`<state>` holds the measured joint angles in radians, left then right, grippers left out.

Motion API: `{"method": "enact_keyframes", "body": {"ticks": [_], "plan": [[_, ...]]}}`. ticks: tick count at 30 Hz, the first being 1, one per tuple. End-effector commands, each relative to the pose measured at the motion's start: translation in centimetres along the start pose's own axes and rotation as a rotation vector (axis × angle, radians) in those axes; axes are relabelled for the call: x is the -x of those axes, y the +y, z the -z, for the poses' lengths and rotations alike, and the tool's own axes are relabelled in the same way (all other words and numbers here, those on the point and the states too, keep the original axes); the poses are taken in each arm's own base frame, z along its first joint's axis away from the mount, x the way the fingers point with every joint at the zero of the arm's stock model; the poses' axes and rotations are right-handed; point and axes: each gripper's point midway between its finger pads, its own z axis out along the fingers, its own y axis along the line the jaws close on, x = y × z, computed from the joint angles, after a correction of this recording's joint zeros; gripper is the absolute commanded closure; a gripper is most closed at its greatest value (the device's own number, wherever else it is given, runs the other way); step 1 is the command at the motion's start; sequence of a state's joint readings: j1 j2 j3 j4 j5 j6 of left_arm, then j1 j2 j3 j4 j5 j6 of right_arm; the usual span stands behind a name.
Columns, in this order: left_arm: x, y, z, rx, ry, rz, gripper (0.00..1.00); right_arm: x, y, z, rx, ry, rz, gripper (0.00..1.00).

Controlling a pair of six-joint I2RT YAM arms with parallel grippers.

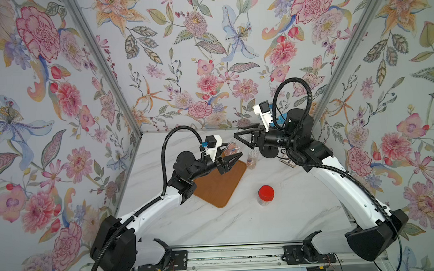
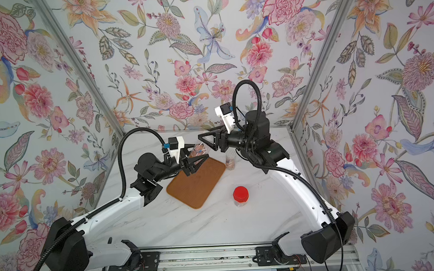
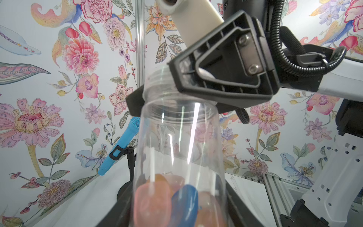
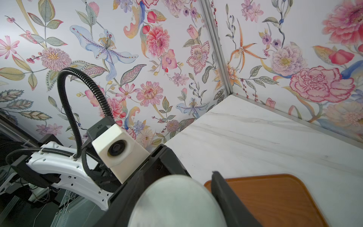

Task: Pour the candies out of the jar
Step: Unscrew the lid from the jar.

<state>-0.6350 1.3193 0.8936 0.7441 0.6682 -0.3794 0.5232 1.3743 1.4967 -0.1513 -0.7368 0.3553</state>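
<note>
A clear plastic jar [image 1: 228, 148] [image 2: 198, 150] hangs tilted over the far end of the brown tray [image 1: 218, 189] [image 2: 195, 184], with my left gripper [image 1: 231, 152] [image 2: 199, 152] shut on its body. Orange, pink and blue candies [image 3: 157, 200] lie in the jar [image 3: 176, 141] near my left gripper [image 3: 176, 213]. The threaded neck is covered by its lid. My right gripper [image 1: 237, 134] [image 2: 200, 136] [image 3: 155, 86] sits at the jar's mouth, one finger on each side of the neck. A round pale lid [image 4: 176, 202] sits between its fingers [image 4: 225, 192].
A jar with a red lid [image 1: 265, 193] [image 2: 240, 194] stands right of the tray [image 4: 275, 196]. A small white-topped jar [image 1: 252, 159] [image 2: 230, 159] stands under the right arm. A blue stick-shaped object [image 3: 121, 145] is clipped on a black stand by the back wall.
</note>
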Motion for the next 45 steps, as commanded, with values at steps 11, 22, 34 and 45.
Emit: {"method": "enact_keyframes", "body": {"ticks": [11, 22, 34, 45], "plan": [[0.3, -0.5, 0.1, -0.011, -0.004, -0.026, 1.0, 0.2, 1.0, -0.4, 0.021, -0.014, 0.027, 0.26], [0.1, -0.3, 0.2, 0.003, -0.003, -0.028, 1.0, 0.6, 0.3, 0.3, -0.019, -0.035, 0.003, 0.3], [-0.6, -0.1, 0.3, 0.012, 0.008, -0.028, 1.0, 1.1, -0.3, 0.9, -0.012, -0.049, -0.051, 0.5], [-1.6, 0.1, 0.3, 0.016, 0.022, -0.016, 1.0, 1.8, 0.4, 1.4, 0.034, -0.042, -0.105, 0.52]]}}
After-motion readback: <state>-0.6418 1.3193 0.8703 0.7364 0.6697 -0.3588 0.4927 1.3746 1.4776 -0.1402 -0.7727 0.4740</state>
